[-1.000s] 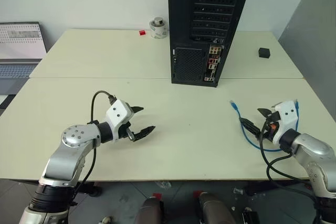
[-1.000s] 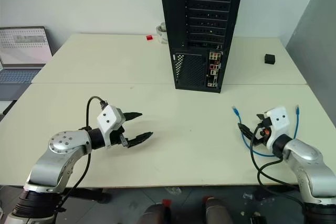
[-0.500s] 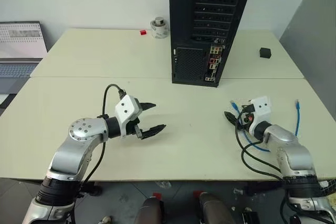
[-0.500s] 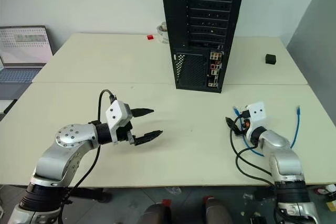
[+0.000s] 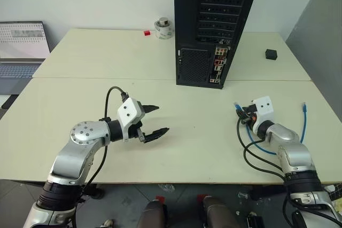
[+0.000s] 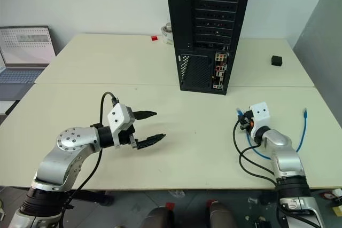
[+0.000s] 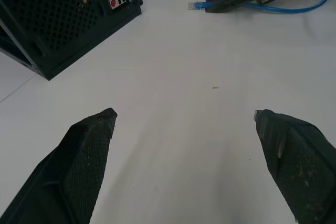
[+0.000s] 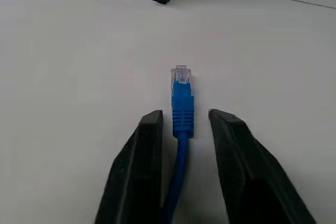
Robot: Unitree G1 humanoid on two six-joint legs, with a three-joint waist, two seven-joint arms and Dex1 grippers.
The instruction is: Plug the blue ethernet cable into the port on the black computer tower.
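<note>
The blue ethernet cable (image 5: 260,149) lies looped on the table's right side, one plug (image 8: 181,77) pointing toward the black computer tower (image 5: 214,25). The cable's other end (image 5: 304,105) rests further right. My right gripper (image 8: 184,116) straddles the cable just behind that plug. Its jaws are drawn in close, with a thin strip of table showing on each side of the cable. My left gripper (image 5: 162,119) hovers wide open over bare table at centre left, holding nothing. The tower's rear faces me, with its strip of coloured connectors (image 5: 217,65) low down.
A laptop (image 5: 21,46) sits at the far left edge. A small black cube (image 5: 270,53) lies right of the tower. A white roll (image 5: 163,28) and a small red piece (image 5: 146,33) sit behind the tower's left side. A seam (image 5: 107,79) joins two tables.
My right gripper moved forward along the cable to just behind the plug, and its jaws narrowed from wide open to close around the cable. The left gripper shifted slightly right, then held still.
</note>
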